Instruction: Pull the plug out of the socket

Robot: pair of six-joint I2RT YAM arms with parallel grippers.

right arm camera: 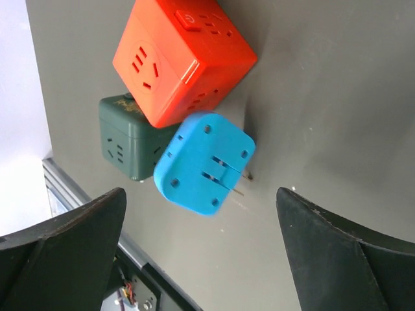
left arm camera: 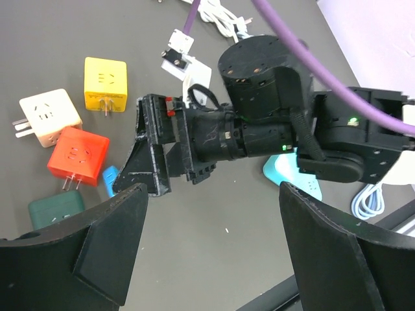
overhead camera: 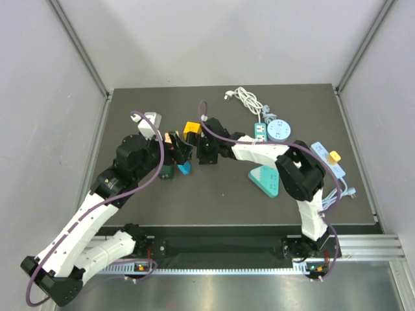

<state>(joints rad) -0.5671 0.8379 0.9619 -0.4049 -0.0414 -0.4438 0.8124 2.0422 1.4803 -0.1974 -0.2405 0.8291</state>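
A red cube socket [right arm camera: 181, 58], a dark green cube [right arm camera: 130, 146] and a blue cube plug [right arm camera: 204, 162] lie bunched together on the dark table. The blue plug's two prongs stick out from beneath it. My right gripper [right arm camera: 201, 259] is open and empty, hovering over the blue plug. In the left wrist view the red cube [left arm camera: 81, 155] has its prongs pointing at the green cube [left arm camera: 55, 207], and the right gripper [left arm camera: 152, 155] is close beside them. My left gripper [left arm camera: 211, 246] is open and empty high above the cubes. From the top, the two grippers [overhead camera: 172, 155] [overhead camera: 187, 152] face each other over the cubes.
A yellow cube [left arm camera: 105, 81] and a cream cube [left arm camera: 48, 116] lie behind the red one. At the right are a coiled white cable [overhead camera: 246, 98], a teal strip [overhead camera: 260, 129], a round blue socket [overhead camera: 279, 130], a teal wedge [overhead camera: 266, 180] and a pale blue power strip [overhead camera: 331, 159].
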